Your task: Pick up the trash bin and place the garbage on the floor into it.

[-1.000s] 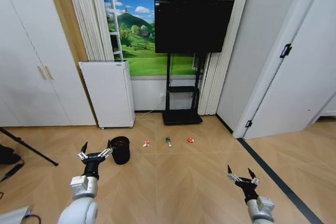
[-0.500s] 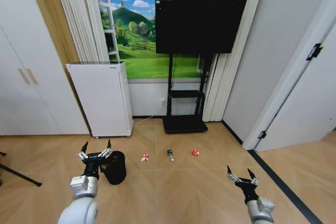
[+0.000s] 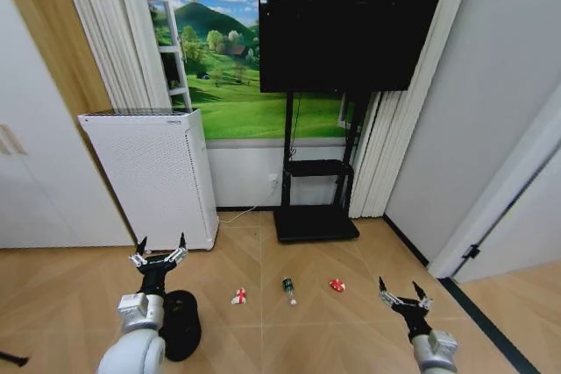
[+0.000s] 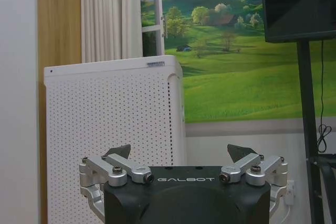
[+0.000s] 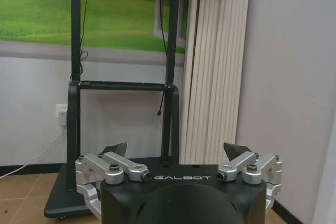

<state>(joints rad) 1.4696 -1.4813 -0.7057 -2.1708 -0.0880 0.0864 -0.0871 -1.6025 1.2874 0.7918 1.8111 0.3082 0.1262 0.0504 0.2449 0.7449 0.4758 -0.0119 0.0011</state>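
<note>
black trash bin (image 3: 180, 325) sits beside the wide-open, empty left hand (image 3: 159, 250); right hand (image 3: 401, 292) likewise.

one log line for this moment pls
phase: approach | left gripper: open, above trash bin, empty | right gripper: open, raised, empty | garbage: three pieces on floor

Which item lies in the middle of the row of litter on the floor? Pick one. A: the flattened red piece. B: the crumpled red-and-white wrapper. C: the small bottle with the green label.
C: the small bottle lies between the red-and-white wrapper and the flattened red piece.
</note>
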